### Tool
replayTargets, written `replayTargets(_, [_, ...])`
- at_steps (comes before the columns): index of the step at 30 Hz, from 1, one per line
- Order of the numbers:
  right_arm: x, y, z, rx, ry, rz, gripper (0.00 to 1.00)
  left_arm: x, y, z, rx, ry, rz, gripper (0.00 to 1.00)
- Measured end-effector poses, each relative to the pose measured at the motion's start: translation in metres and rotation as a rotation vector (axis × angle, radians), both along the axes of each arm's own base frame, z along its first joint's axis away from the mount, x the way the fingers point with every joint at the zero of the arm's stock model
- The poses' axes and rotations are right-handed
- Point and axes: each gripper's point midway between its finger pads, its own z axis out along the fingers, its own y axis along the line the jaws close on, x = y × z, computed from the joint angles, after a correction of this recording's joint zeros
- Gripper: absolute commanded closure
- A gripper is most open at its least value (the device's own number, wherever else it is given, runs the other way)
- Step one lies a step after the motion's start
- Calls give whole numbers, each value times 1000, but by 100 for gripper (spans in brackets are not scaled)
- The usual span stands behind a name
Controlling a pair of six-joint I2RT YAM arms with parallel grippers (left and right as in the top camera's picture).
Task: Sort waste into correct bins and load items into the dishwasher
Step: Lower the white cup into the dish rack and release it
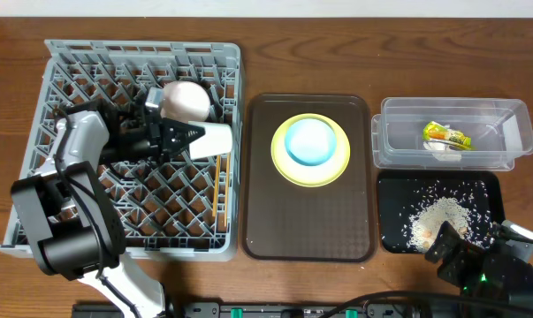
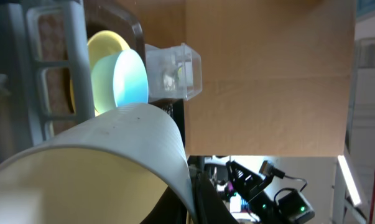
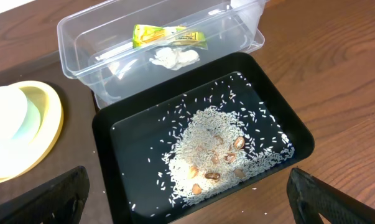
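- Overhead: my left gripper (image 1: 179,137) is pressed together on the rim of the white bowl (image 1: 215,139). The bowl lies on its side over the dish rack (image 1: 63,71), toward the rack's right edge. I judge the rim grip is there so the bowl can be stood between the dividers.
- The left arm reaches across the rack from its near left corner, with the wrist about level.
- A round pale thing (image 1: 186,100) sits just behind the bowl. From up here I cannot tell what it is.
- The chopsticks (image 1: 217,185) lie in the rack along its right edge. The yellow plate (image 1: 281,170), with the blue cup (image 1: 310,141) on it, sits in the middle of the brown tray (image 1: 266,221), not yet loaded.
- Left wrist: the bowl's wall fills the lower frame, with a dark finger (image 2: 203,199) at its edge.
- Right wrist: the right gripper (image 3: 187,186) hangs spread wide over the near edge of the black tray (image 3: 122,143), holding nothing. Rice (image 3: 206,152) is heaped in that tray. The wrapper (image 3: 168,36) and white scraps (image 3: 173,57) lie in the clear tub (image 3: 75,43), so the waste looks sorted.
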Motion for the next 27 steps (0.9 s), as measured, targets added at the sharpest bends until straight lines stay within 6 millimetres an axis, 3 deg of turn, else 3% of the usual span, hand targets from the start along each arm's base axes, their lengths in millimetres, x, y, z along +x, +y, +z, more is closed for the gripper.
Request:
replayTargets(8, [0,0,0,0,0,0,1,0,4,-4,21,-4,4,92])
replayTargets(14, [0,0,0,0,0,0,1,-7,1,-20,42,5,-9,91])
replayTargets(16, [0,0,0,0,0,0,1,-8,1,-22,43,6,-8,83])
replayTargets(27, [0,0,0,0,0,0,1,-3,9,-37,128,17,-5,78])
